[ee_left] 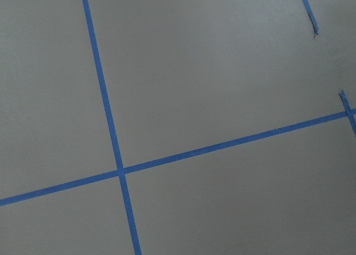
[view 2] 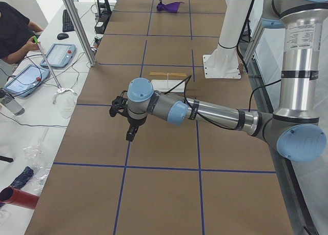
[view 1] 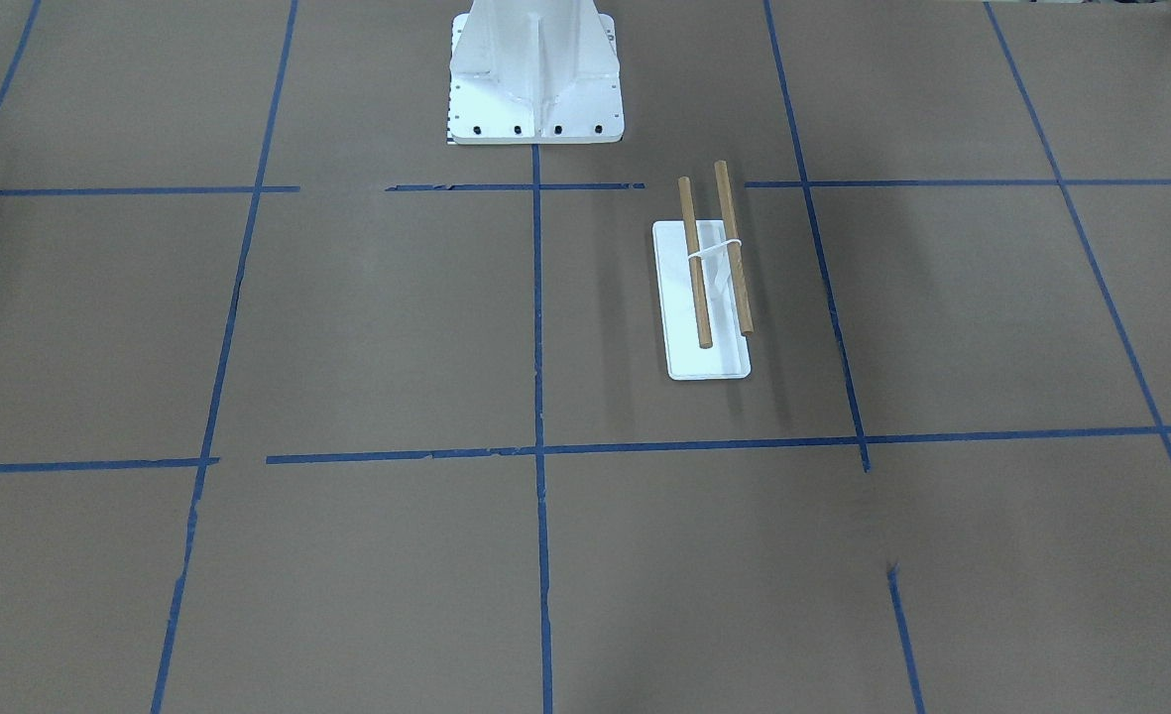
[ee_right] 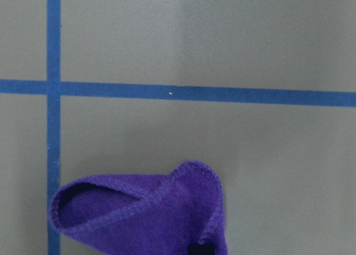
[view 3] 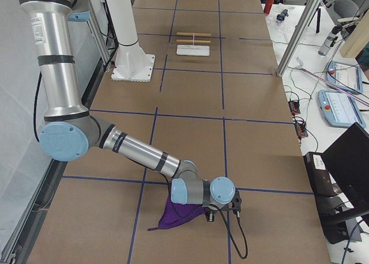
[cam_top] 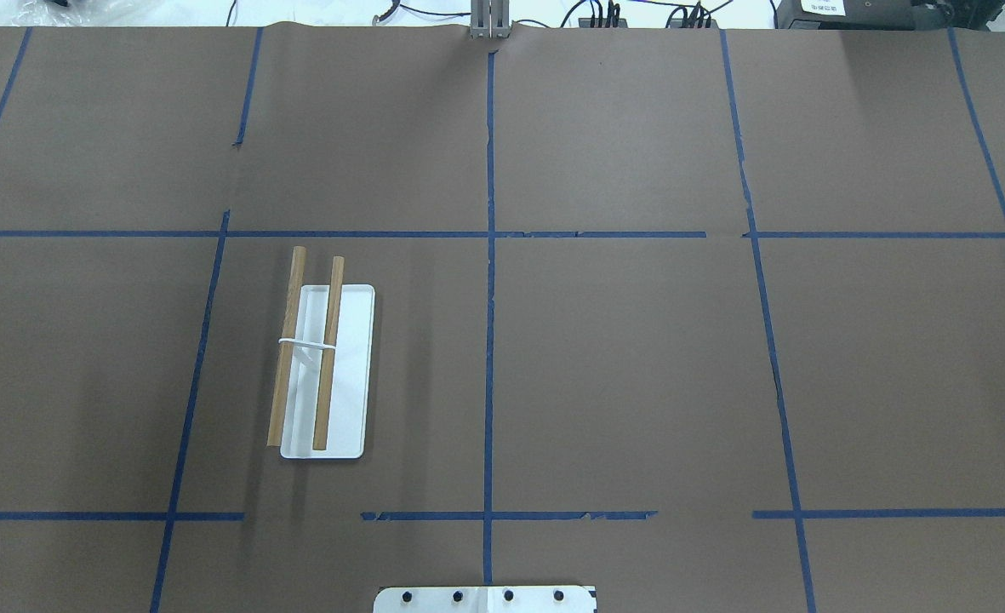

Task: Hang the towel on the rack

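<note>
The rack [cam_top: 328,375] is a white base plate with two wooden dowels, standing bare on the left half of the table; it also shows in the front view [view 1: 709,297]. The purple towel [view 3: 176,215] hangs bunched from my right gripper [view 3: 209,213] at the table's far right end, its low corner near the paper. In the right wrist view the towel [ee_right: 150,216] rises in folds to a dark fingertip at the bottom edge. My left gripper [view 2: 131,135] points down over bare paper beyond the rack, and shows only in the left side view, so I cannot tell whether it is open or closed.
The white bolted robot pedestal [view 1: 535,99] stands at the table's robot side. Blue tape lines grid the brown paper. A metal post [view 2: 77,24], tablets and a seated person [view 2: 13,35] are along the operators' side.
</note>
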